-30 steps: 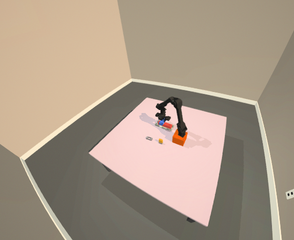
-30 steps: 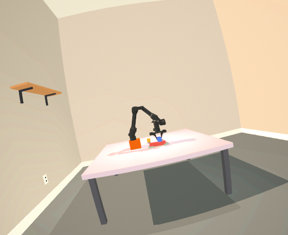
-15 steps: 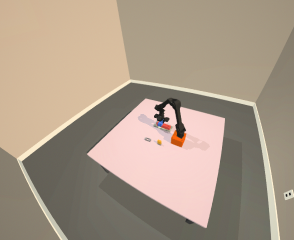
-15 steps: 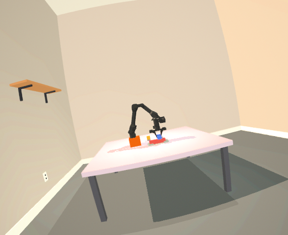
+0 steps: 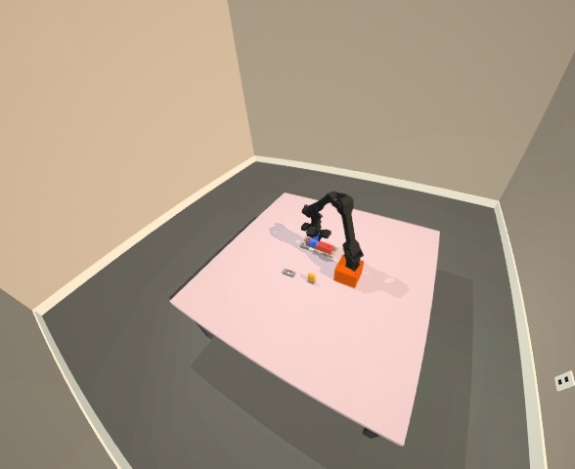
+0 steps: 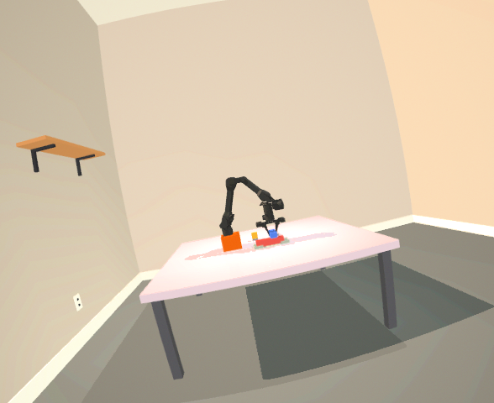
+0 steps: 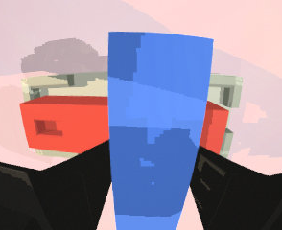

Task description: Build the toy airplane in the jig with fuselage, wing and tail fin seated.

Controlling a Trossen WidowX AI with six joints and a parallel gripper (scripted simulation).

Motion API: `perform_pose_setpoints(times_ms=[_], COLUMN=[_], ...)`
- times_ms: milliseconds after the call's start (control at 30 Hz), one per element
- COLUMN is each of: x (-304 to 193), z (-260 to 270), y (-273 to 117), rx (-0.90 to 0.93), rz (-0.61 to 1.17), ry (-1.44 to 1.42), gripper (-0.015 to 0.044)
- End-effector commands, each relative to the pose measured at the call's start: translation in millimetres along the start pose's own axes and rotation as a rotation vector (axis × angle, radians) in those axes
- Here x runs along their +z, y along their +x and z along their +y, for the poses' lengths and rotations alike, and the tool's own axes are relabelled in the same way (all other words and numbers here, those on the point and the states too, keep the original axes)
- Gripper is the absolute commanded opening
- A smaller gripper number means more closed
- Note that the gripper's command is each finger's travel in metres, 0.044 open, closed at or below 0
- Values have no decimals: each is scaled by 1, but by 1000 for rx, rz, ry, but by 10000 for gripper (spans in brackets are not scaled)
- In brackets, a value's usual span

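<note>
The red fuselage (image 5: 325, 247) (image 6: 269, 241) (image 7: 79, 131) lies lengthwise in the pale grey-green cradle (image 5: 304, 248) (image 7: 47, 80). Its tail socket shows uncovered at the left in the wrist view. My gripper (image 5: 317, 237) (image 6: 271, 232) (image 7: 151, 145) points down over the fuselage and is shut on the blue wing. The wing (image 5: 312, 242) (image 6: 273, 234) (image 7: 155, 107) lies crosswise at the top of the fuselage, away from the tail socket. It hides the wing socket and its own tab, so I cannot tell whether it sits fully down. The yellow tail fin (image 5: 311, 277) (image 6: 254, 235) stands apart from the cradle.
A small grey flat holder (image 5: 288, 273) lies beside the tail fin on the pink table (image 5: 297, 322) (image 6: 325, 255). The orange arm base (image 5: 347, 274) (image 6: 231, 242) stands near the tail end of the cradle.
</note>
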State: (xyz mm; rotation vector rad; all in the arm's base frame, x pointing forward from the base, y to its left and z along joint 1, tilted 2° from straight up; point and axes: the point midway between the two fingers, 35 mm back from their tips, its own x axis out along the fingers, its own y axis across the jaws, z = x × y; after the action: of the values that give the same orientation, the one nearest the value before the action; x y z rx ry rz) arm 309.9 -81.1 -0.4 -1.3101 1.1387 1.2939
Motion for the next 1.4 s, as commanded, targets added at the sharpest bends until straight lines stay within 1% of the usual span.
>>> perform_pose_setpoints(times_ms=[0, 233, 267, 467, 500, 600, 667, 1000, 1067, 1367], x=[0, 0, 0, 0, -1, -1, 0, -2, -3, -3], z=[0, 0, 0, 0, -1, -3, -1, -7, -7, -8], y=[0, 0, 0, -3, -11, -61, -84, -87, -87, -88], rx=[1, 1, 1, 1, 1, 4, 5, 5, 5, 4], rz=[0, 0, 0, 0, 0, 0, -1, 0, 0, 2], ry=[0, 0, 0, 0, -1, -4, -5, 10, 135, 1005], gripper=[241, 425, 440, 440, 440, 440, 440, 440, 440, 440])
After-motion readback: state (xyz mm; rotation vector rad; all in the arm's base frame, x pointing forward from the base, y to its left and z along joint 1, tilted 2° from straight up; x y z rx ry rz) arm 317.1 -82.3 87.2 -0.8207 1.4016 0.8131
